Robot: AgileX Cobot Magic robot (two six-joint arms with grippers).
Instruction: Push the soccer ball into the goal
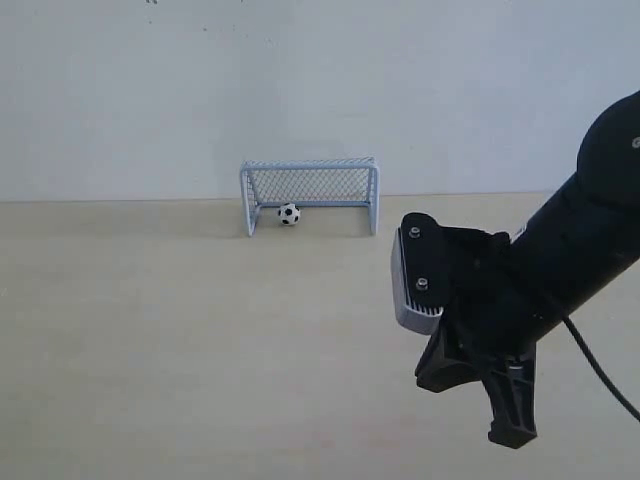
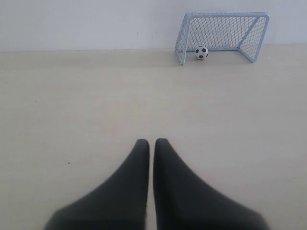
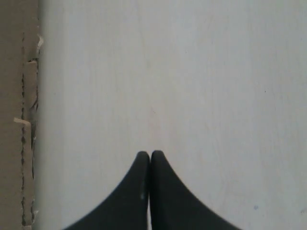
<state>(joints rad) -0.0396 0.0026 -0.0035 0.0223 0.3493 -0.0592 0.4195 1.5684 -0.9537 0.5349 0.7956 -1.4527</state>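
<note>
The ball is found inside the goal, near one post. Nothing is held by the left gripper or the right gripper, each pinched together and well apart from it. Risk: the ball could be knocked back out if the goal were bumped

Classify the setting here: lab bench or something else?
Probably a lab tabletop rig: a pale wooden table against a plain white wall, a miniature goal with a toy soccer ball between its posts, and a black robot arm overhead.
</note>
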